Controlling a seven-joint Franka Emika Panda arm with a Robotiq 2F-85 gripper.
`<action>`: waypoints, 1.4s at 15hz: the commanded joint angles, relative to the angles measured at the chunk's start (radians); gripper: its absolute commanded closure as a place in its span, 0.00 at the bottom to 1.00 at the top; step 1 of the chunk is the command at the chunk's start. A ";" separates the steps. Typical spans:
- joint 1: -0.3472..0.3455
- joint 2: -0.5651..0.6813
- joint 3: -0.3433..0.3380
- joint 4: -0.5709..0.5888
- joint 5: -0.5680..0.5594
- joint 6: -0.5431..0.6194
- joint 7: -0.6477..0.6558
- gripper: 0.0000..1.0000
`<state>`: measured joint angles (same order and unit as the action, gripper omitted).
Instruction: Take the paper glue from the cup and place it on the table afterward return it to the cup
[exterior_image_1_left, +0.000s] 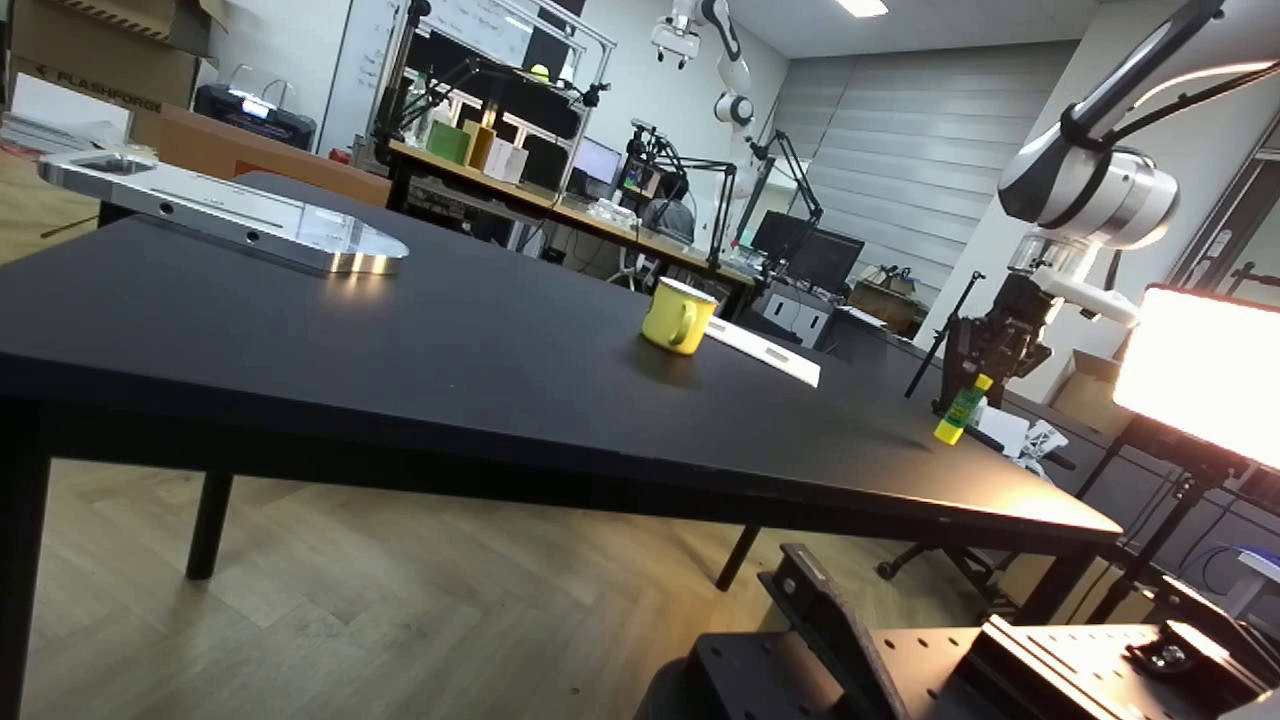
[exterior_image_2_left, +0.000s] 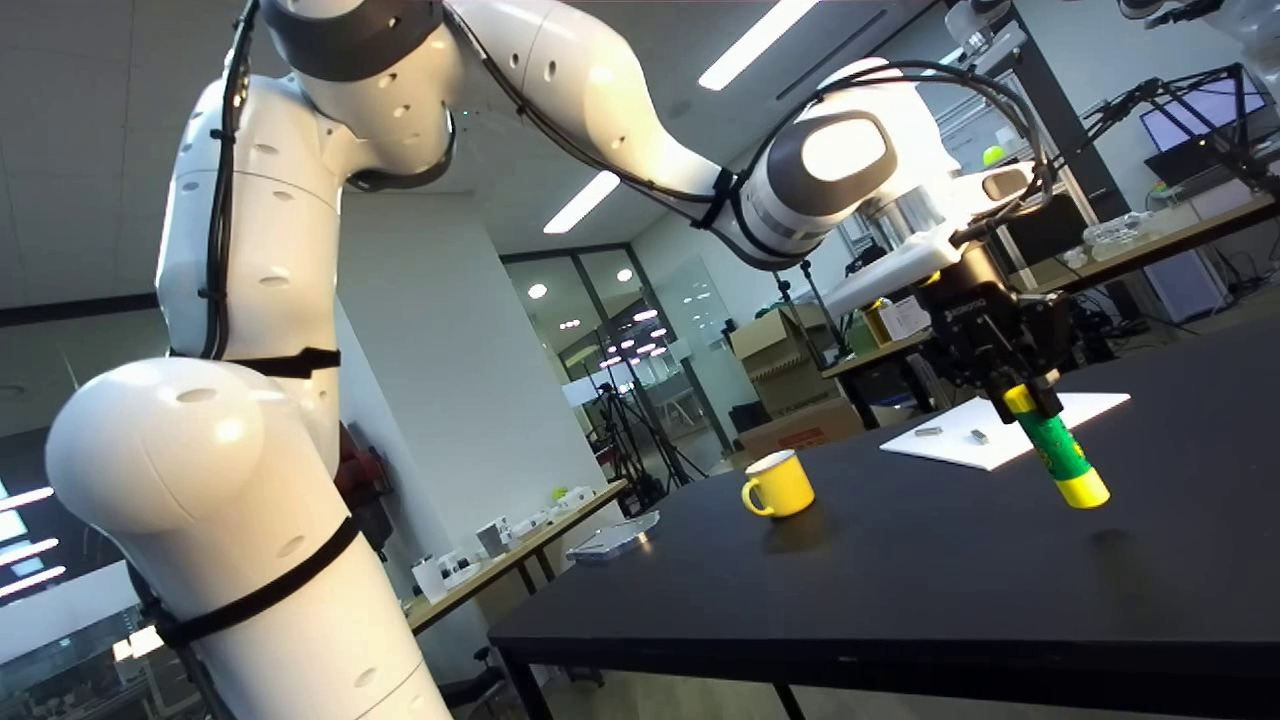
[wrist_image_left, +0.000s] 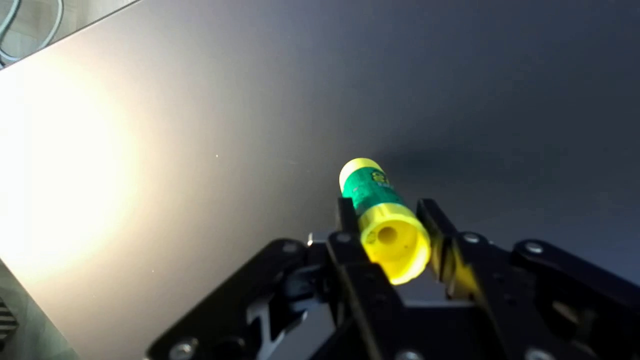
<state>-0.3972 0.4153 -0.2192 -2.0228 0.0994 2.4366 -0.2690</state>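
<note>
In an exterior view we see the arm (exterior_image_2_left: 590, 85) rise from the lower left, fold over near the top edge and stretch out across the table (exterior_image_2_left: 900, 590). Its wrist bends downward at the far end, so that the gripper (exterior_image_2_left: 1028, 400) hangs over the tabletop with its tips toward the surface. In both exterior views we find it well apart from the yellow cup (exterior_image_2_left: 782, 487), which stands on its base on the table.

The gripper is clamped on the glue stick (exterior_image_2_left: 1056, 448). In the wrist view we look down along it: the fingers (wrist_image_left: 347, 220) sit on either side of its near yellow part, parted only about as far as the stick's thickness. The hollow yellow end faces us there, while the green middle and the other yellow end reach out beyond the fingertips.

The glue stick is in the air above the table; in an exterior view we see a dark reflection below its lower end, apart from it. As both exterior views are themselves tilted, we cannot tell how far the stick leans from upright.
</note>
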 joint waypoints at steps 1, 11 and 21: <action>-0.029 0.023 0.007 0.014 0.025 0.003 -0.014 0.91; -0.028 0.013 0.001 0.008 -0.001 -0.020 0.006 0.28; 0.089 -0.136 -0.031 -0.023 -0.172 -0.101 0.111 0.00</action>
<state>-0.3081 0.2776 -0.2502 -2.0481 -0.0732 2.3379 -0.1574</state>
